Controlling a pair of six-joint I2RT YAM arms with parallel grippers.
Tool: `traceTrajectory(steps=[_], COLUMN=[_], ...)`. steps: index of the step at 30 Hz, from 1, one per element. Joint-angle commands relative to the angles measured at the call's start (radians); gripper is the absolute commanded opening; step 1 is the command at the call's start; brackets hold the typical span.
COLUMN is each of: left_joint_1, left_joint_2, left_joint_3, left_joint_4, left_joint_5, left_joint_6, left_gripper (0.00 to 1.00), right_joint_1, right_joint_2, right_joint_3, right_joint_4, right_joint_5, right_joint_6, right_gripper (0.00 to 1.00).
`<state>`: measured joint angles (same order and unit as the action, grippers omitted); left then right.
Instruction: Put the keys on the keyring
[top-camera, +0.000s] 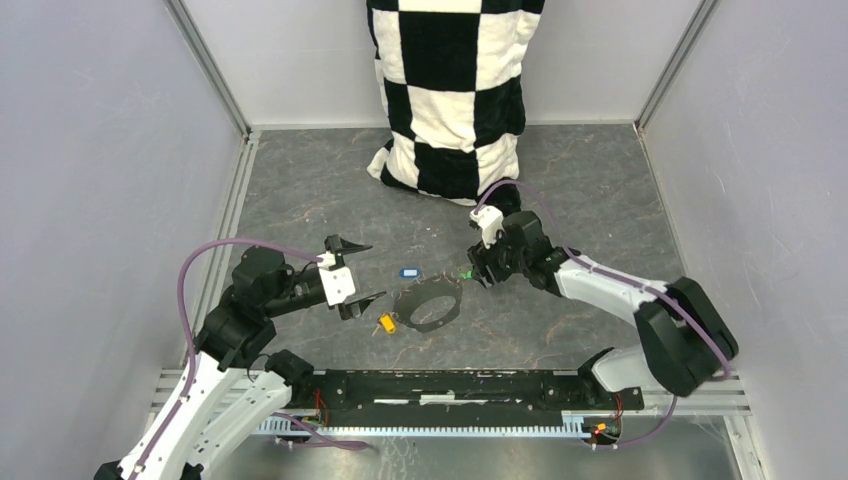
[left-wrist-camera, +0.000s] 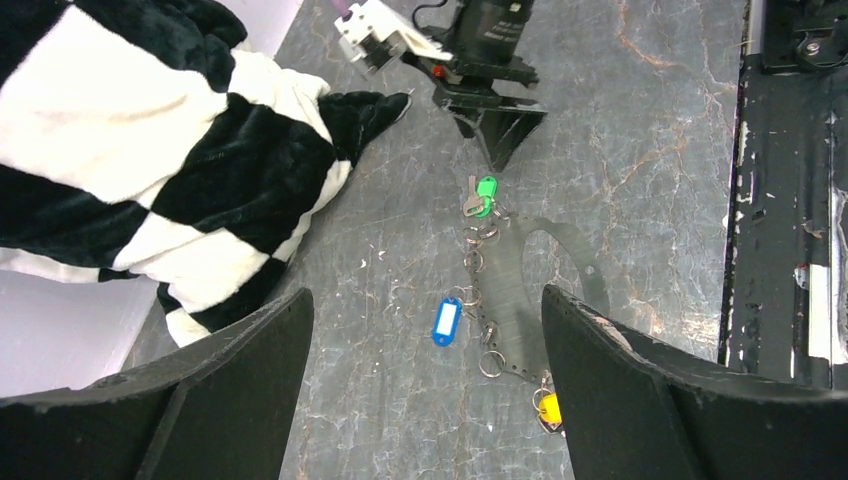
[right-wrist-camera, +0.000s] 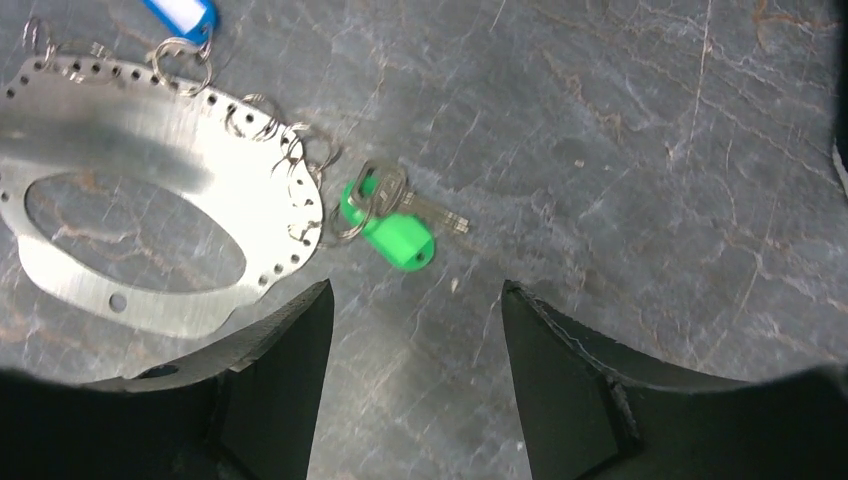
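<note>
Open table (top-camera: 600, 200) to the right of the keyring (left-wrist-camera: 508, 300); bulky checkered cloth (top-camera: 450, 90) at the back

Shiny metal keyring (right-wrist-camera: 120, 130), fuzzy cloth (left-wrist-camera: 150, 130) (plush)

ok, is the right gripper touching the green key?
Apart. Right wrist view: bare table shows between the open right gripper and the green key, which lies just beyond the tips.

Black-and-white checkered plush cloth (top-camera: 452, 95) heaped against the far wall in my top view, one dark corner lying on the tabletop, grey marbled tabletop (top-camera: 610, 185), pale enclosure walls (top-camera: 90, 150), scuffed black rail (top-camera: 450, 388) along my near edge, silver corner posts (top-camera: 210, 65).
</note>
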<state>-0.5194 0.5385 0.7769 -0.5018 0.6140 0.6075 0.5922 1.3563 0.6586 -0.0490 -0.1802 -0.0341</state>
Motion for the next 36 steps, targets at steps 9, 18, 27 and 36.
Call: traceTrajectory(steps=[9, 18, 27, 36], left_joint_1=[-0.003, -0.002, -0.002, -0.002], left_joint_2=[-0.009, -0.016, -0.011, -0.02], left_joint_3=[0.028, 0.028, 0.028, 0.022], left_joint_4=[-0.024, -0.02, -0.015, -0.025], left_joint_5=[0.012, 0.005, 0.012, 0.014], left_joint_6=[-0.014, -0.011, -0.013, -0.013], left_gripper=[0.89, 0.87, 0.78, 0.74], right_joint_1=[-0.054, -0.055, -0.061, -0.11], right_joint_2=[0.243, 0.238, 0.178, 0.127], right_joint_3=[0.155, 0.121, 0.102, 0.036], right_joint_4=[0.058, 0.066, 0.052, 0.071], right_joint_5=[-0.164, -0.16, -0.136, -0.175], right_joint_6=[-0.082, 0.006, 0.014, 0.291], right_gripper=[0.68, 0.62, 0.47, 0.61])
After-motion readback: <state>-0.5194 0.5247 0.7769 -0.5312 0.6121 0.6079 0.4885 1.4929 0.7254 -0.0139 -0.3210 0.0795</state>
